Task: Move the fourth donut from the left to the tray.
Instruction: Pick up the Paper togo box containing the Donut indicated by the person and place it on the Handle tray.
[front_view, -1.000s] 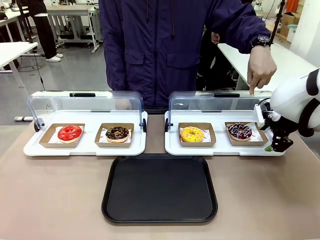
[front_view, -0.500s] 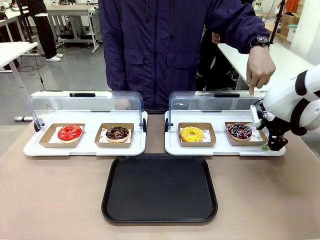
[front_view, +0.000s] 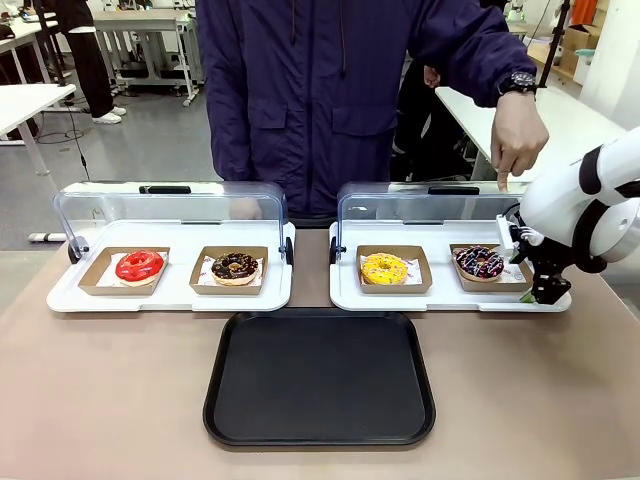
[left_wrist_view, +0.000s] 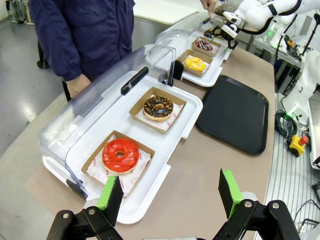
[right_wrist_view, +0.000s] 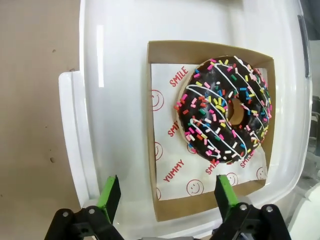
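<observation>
Right claw (right_wrist_view: 167, 194) spread at the cardboard holder (right_wrist_view: 200, 50) holding the fourth donut (right_wrist_view: 210, 117); left claw (left_wrist_view: 170, 192) spread.

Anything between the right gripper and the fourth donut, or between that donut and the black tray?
Nothing visible. The right gripper hangs open at the edge of the holder of the fourth donut, the clear lid stands raised behind, and only the white tray with its low rim lies toward the black tray.

You are getting open tabletop (front_view: 110, 400) either side of the bare black tray (front_view: 320, 378). At the far right, a raised clear lid (front_view: 430, 210) is blocking the back, and a person's pointing hand (front_view: 518, 140) is hanging over it.
</observation>
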